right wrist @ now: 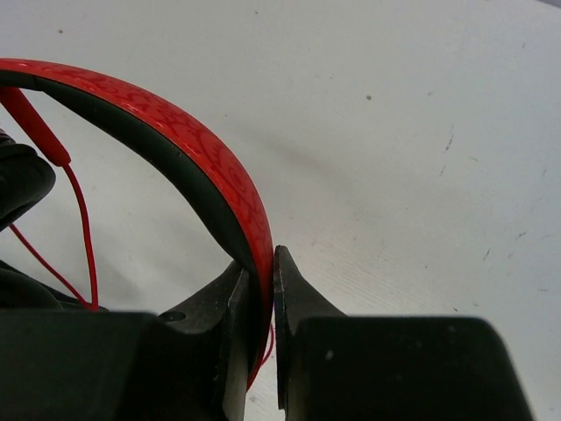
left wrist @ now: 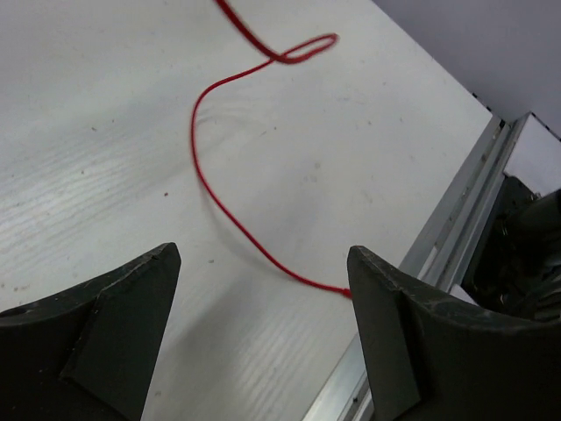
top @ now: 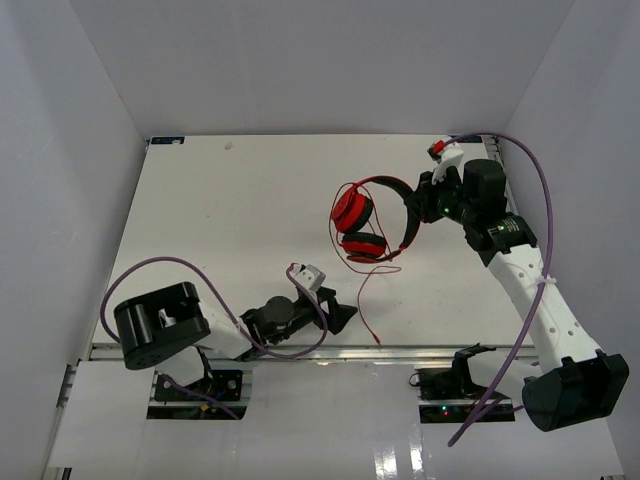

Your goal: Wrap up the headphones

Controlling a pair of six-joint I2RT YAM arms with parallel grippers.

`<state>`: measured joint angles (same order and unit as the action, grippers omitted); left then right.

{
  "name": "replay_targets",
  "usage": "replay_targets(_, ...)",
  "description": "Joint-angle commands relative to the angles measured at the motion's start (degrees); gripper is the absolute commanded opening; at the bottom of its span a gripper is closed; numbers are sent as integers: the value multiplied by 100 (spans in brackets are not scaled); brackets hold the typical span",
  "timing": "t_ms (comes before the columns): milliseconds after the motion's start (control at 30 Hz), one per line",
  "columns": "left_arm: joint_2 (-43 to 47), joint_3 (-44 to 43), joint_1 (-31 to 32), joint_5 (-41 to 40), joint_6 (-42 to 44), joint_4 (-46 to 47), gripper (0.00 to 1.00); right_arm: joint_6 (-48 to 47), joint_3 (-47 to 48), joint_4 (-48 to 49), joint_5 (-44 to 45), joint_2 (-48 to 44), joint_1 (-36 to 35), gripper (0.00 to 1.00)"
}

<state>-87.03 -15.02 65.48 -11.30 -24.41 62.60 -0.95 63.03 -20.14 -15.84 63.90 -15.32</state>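
We see right fingers clench the headphones by the band; left fingers hang released above the cable. We advise pinching near its free end.

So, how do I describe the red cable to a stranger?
Above the white table, find the red headphones toward the back right. The cable trails from them toward the near edge: thin and red, unlike the thick purple cables.
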Motion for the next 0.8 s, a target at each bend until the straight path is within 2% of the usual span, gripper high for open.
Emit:
replay_targets(0,-732,-358,20,-422,198,2224,89,403,518,56,-478,-76,71,8)
replay_targets(233,-1201,-598,-43,-785,893,3235,92,531,744,-16,-701,-109,99,8)
replay_targets(367,-1266,-742,-119,-910,1453,3122,94,613,894,-51,-785,-60,108,8)
replay_targets(500,-1305,-721,-324,-460,1856,2975,93,690,995,-77,-932,-61,117,8)
replay_targets(600,-1381,-779,-613,392,2109,2864,91,779,1085,-93,-1041,-64,117,8)
replay_targets(767,-1730,-1091,-1108,1468,1950,2599,87,904,1328,-166,-1220,-36,117,8)
